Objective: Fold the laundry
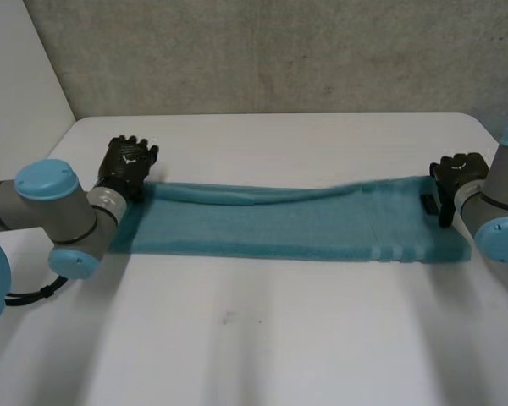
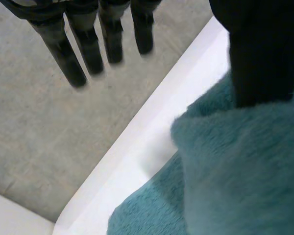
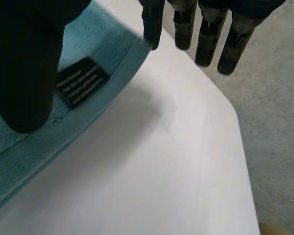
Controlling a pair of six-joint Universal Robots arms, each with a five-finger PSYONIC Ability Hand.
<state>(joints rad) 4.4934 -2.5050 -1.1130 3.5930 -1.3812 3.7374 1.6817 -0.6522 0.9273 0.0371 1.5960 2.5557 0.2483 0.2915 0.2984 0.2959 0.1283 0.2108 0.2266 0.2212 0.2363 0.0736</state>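
A teal towel [image 1: 279, 224] lies as a long folded strip across the white table [image 1: 279, 338], its far edge rolled over. My left hand [image 1: 127, 161] is at the towel's far left corner. In the left wrist view the towel [image 2: 235, 186] bunches up under the thumb [image 2: 264, 49], while the fingers [image 2: 88, 49] stand straight and clear of the cloth. My right hand [image 1: 457, 173] is at the far right corner. There its thumb [image 3: 24, 63] rests on the towel [image 3: 103, 44] beside a black label [image 3: 81, 81], and its straight fingers [image 3: 210, 34] are off the cloth.
The table's far edge runs just past both hands, with grey floor [image 2: 39, 122] beyond it and a grey wall [image 1: 279, 51] behind. Bare tabletop stretches in front of the towel.
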